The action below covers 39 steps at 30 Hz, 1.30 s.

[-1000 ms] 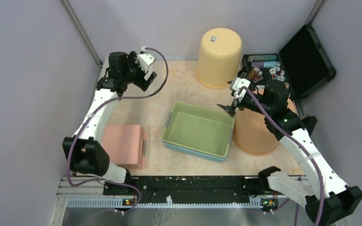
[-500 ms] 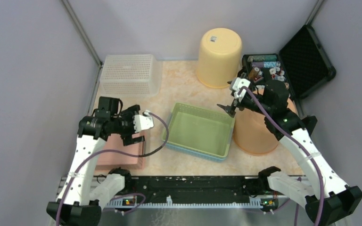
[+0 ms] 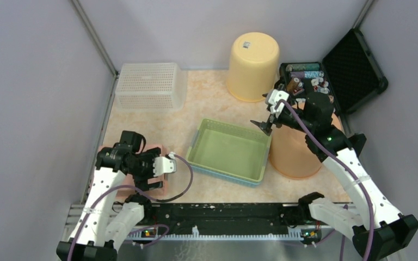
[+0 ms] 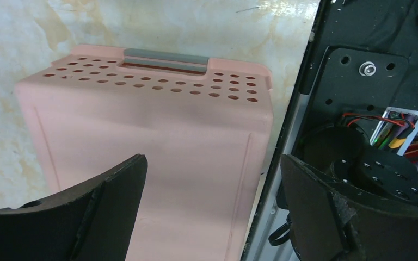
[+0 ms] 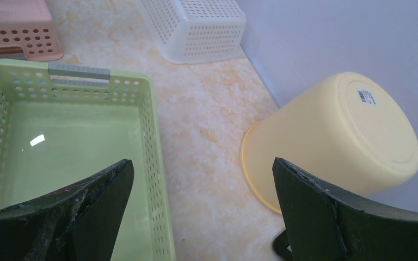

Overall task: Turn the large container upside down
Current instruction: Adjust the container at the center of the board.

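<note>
The large green basket [image 3: 231,155] stands open side up in the middle of the table; it also shows in the right wrist view [image 5: 60,147], empty. My right gripper [image 3: 262,111] is open and empty, hovering above the basket's right rim, between it and an orange bucket [image 3: 294,155]. In the right wrist view the gripper [image 5: 201,161] is over the bare table beside the rim. My left gripper [image 3: 155,175] is open and empty over an upside-down pink basket [image 4: 141,125] at the near left, left of the green basket.
An upside-down yellow bucket [image 3: 253,65] stands at the back. An upside-down white mesh basket [image 3: 149,85] is at the back left. An open black case [image 3: 354,70] with small items is at the back right. The black base rail [image 4: 359,81] runs along the near edge.
My left arm has swung from the back left, over the white basket, to the near left above the pink basket. The right arm and green basket have not moved.
</note>
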Tool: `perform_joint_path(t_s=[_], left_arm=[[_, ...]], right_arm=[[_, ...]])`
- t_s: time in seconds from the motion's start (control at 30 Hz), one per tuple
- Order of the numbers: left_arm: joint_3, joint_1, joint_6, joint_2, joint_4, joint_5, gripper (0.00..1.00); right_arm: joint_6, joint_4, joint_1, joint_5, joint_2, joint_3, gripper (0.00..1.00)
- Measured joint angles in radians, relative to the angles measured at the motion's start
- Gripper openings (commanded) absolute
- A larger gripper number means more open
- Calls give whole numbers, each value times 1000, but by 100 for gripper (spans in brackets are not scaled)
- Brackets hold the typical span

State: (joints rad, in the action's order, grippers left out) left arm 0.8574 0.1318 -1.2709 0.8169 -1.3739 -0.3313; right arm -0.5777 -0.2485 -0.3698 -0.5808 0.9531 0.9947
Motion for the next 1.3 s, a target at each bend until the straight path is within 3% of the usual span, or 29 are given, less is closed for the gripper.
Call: perform_joint_path(t_s=[0.27, 0.53, 0.87, 1.3], left_arm=[[-35, 0, -15, 56, 14, -13, 99], [-130, 0, 29, 62, 181, 16, 99], [-116, 0, 275, 179, 492, 92, 99], [50, 0, 600, 489, 689, 141, 99]], right_arm=[[3, 2, 0, 0, 11, 0, 99], [3, 3, 0, 3, 19, 0, 99], [3, 3, 0, 4, 20, 0, 99], [2, 9, 0, 12, 20, -12, 99]])
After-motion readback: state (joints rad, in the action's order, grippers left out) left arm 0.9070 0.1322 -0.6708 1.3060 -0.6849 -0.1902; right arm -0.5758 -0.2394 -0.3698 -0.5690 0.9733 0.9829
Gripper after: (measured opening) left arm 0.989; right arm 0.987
